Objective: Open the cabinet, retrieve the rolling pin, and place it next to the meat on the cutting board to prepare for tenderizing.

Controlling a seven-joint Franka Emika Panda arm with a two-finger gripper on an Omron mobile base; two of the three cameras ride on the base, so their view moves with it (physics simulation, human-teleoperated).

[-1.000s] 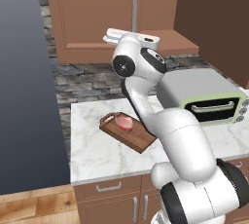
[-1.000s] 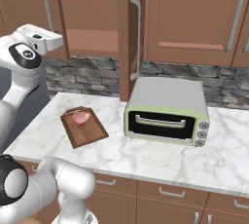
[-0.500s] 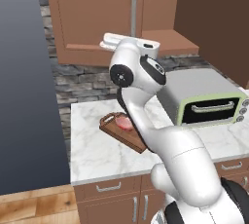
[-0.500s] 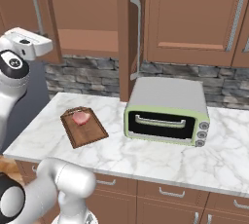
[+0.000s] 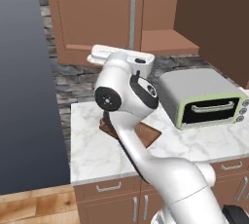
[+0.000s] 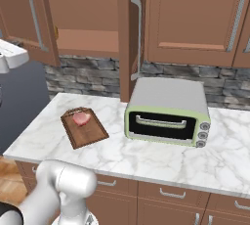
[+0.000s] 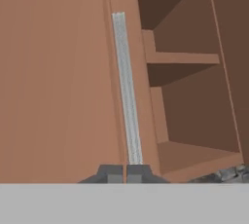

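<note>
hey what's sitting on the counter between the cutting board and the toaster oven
Nothing. In the right base view, the stretch of marble counter between the cutting board and the toaster oven is bare. The meat lies on the board itself.

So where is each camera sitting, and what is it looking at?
Left base view: behind the arm on its left, looking down over the counter; the white arm rises in front of the cutting board.
Right base view: behind on the right, facing the cabinet, the board and the meat; the robot's body shows at lower left.
Hand view: on the hand, looking up the cabinet door's silver handle; the shut gripper sits at the bottom.
Both base views share the green toaster oven.
</note>
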